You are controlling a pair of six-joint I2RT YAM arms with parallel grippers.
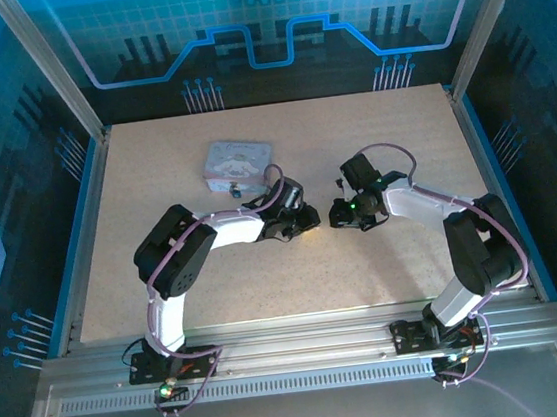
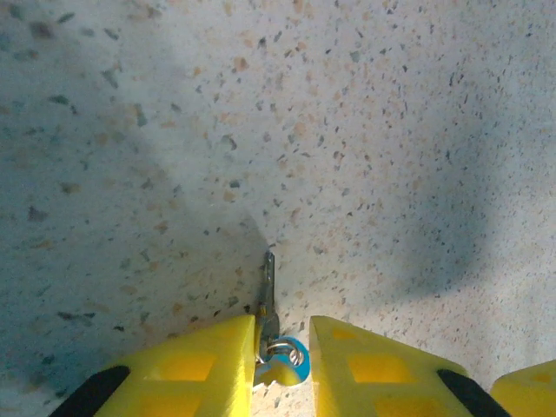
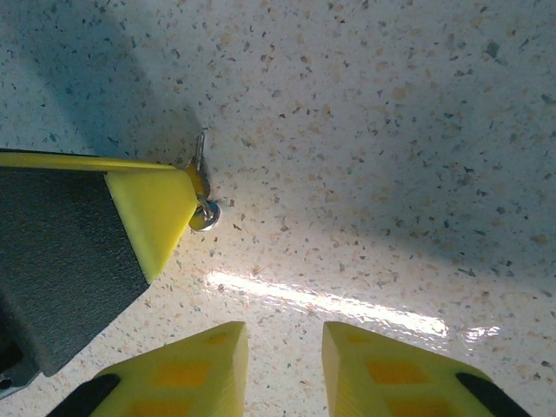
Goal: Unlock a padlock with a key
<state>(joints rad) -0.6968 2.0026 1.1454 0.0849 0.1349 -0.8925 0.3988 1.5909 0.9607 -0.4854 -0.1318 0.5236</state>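
Yellow fingers (image 2: 204, 365) of the left claw (image 2: 282, 334) stand open around the key (image 2: 269, 287) at its ringed head, blade pointing out over the speckled table (image 2: 391, 130). The right claw (image 3: 284, 339) hovers near it, jaws narrowly apart and empty. The padlock (image 1: 235, 188) sits just beside the tin (image 1: 238, 159).

The key (image 2: 268, 291), a thin grey sliver on a small ring, is edge-on between the open left fingers (image 2: 217, 365), blade pointing forward, while the padlock (image 1: 236, 189), a tiny dark block, lies against the tin (image 1: 238, 158).
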